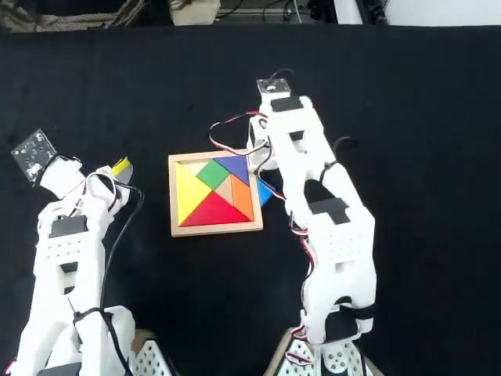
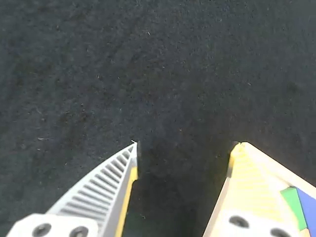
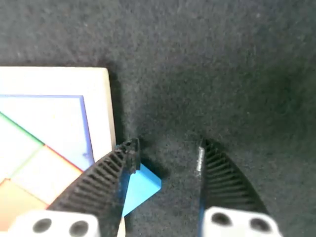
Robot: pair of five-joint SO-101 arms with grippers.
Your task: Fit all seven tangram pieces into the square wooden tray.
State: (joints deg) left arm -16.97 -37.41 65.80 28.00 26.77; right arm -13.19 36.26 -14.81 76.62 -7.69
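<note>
Last-piece stage, I reckon: blue piece [image 3: 140,185] sits on worktop [image 1: 407,94] just beside tray [image 1: 177,227], on right arm's side. Right jaws open, one finger over it; left jaws open, off over bare cloth. Next: re-centre, grip, lift into tray.

My left arm [image 1: 69,235] sits at the 8 o'clock side of the high view. It is folded back on itself, with the wrist angled toward 1 o'clock. My left gripper [image 2: 186,148] points downward, and its yellow-faced fingers [image 2: 123,173] are spread wide apart. My right arm [image 1: 329,211] rises from 5 o'clock and stretches toward 11 o'clock, with the wrist tipped down near the centre. My right gripper [image 3: 166,148] has its black ribbed fingers [image 3: 222,177] parted, tips level.
</note>
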